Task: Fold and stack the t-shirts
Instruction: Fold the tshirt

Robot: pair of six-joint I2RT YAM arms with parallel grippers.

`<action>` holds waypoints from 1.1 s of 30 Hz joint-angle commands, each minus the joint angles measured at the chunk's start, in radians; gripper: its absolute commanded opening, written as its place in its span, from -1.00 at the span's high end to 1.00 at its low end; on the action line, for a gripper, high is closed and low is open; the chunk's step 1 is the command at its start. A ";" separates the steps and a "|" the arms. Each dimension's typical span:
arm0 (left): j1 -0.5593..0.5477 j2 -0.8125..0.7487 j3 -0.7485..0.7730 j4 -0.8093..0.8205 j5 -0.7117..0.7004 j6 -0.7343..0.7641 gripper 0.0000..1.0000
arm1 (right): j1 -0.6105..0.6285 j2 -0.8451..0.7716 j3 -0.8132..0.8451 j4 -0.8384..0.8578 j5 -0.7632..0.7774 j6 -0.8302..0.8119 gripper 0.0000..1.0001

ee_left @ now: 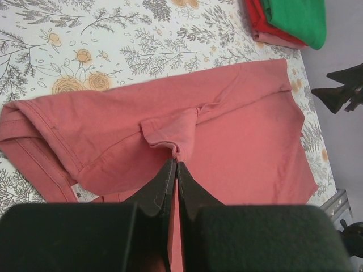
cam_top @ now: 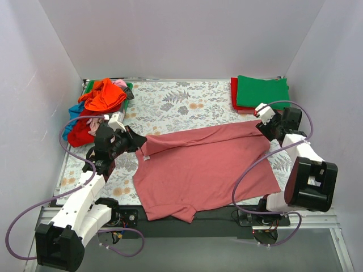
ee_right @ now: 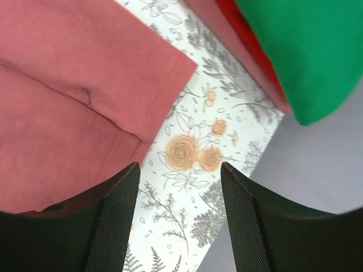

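I'm pinching the dusty-rose t-shirt (cam_top: 204, 164) with my left gripper (cam_top: 138, 144).
Overhead, it's lying mid-table. Left wrist: jaws are clamping a fabric fold. Right wrist: the right gripper (ee_right: 178, 170) is hanging apart over the table covering (ee_right: 195, 116) beside its edge.

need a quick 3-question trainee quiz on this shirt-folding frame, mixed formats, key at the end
1. True or false: the right claw is shut on the dusty-rose t-shirt.
2. Which colour of shirt tops the folded stack at the far right? A) green B) orange C) blue
3. Fill in: the ___ claw is pinching the dusty-rose t-shirt's fabric.
Key:
1. False; it is open and holds nothing.
2. A.
3. left; the left claw is shut on the fabric.
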 commanded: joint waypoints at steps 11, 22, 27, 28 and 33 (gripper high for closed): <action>0.001 0.025 -0.001 -0.063 0.083 0.001 1.00 | -0.020 -0.247 0.019 -0.235 -0.362 0.141 -0.34; -0.005 0.046 0.065 -0.447 0.272 -0.091 -0.03 | 0.002 -0.353 0.033 -0.349 -0.509 0.264 -0.34; -0.005 0.057 0.143 -0.465 0.211 -0.039 -0.30 | 0.008 -0.399 0.007 -0.381 -0.560 0.301 -0.35; -0.005 0.074 0.151 -0.445 0.214 -0.034 -0.36 | 0.009 -0.404 -0.013 -0.381 -0.567 0.304 -0.35; -0.026 0.345 0.267 -0.359 0.231 0.001 -0.37 | 0.008 -0.445 -0.100 -0.376 -0.669 0.301 -0.38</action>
